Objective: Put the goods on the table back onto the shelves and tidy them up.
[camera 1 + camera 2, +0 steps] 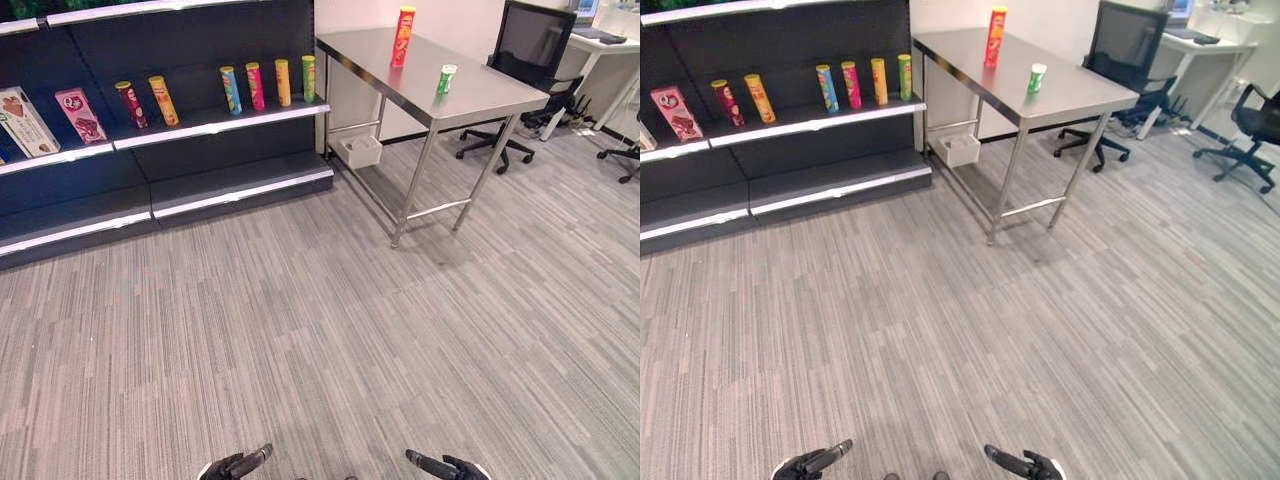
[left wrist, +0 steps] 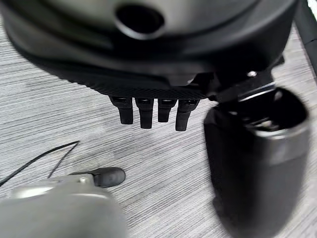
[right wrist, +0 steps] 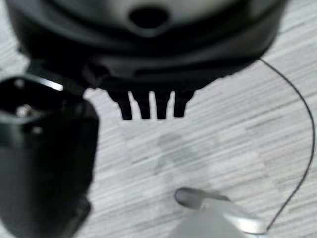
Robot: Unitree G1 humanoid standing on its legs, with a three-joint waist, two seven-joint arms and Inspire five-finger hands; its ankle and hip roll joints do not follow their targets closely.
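Observation:
A tall red-orange can (image 1: pixel 403 36) stands at the far end of the steel table (image 1: pixel 470 95), and a small green-and-white cup (image 1: pixel 446 79) stands nearer its front edge. The dark shelf (image 1: pixel 215 122) to the left carries several upright chip cans (image 1: pixel 256 86) and two boxes (image 1: pixel 80 114). My left hand (image 1: pixel 240 465) and right hand (image 1: pixel 445 467) hang low at the bottom of the eye views, far from table and shelf. Both are open and empty, fingers (image 2: pixel 146 113) straight over the carpet in each wrist view.
A white bin (image 1: pixel 360 150) sits on the floor under the table beside the shelf end. Black office chairs (image 1: pixel 525 60) and a white desk (image 1: pixel 600 45) stand at the far right. Wide grey carpet lies between me and the furniture.

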